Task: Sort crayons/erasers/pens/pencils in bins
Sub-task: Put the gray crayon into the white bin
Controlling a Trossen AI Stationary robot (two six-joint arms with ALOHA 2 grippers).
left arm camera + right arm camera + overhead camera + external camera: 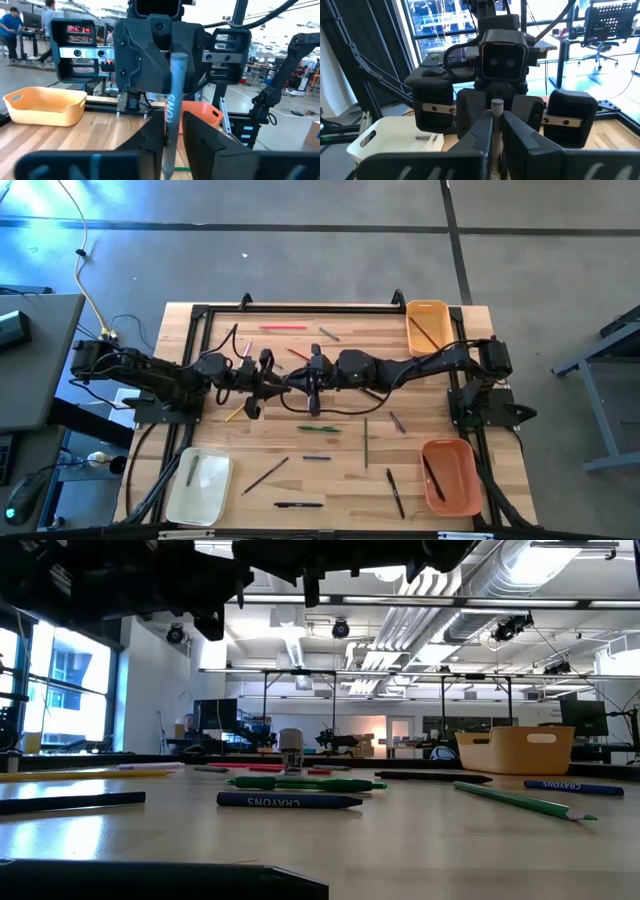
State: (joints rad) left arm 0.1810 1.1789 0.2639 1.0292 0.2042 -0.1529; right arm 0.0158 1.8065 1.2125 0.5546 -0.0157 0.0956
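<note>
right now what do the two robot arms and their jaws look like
Both arms are matt black with chunky, rounded joint housings and black cables running along them. The left arm and right arm look alike. Each ends in two flat, dark, wedge-shaped fingers below a boxy black wrist block. Pale markings show on the fingers.

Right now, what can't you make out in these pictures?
- High view: the stick both grippers pinch above mid-table is hidden by the left gripper and right gripper.
- Left wrist view: its lower end is cut off by the picture's edge.
- High view: what lies in the cream bin and orange bin is too small to name.
</note>
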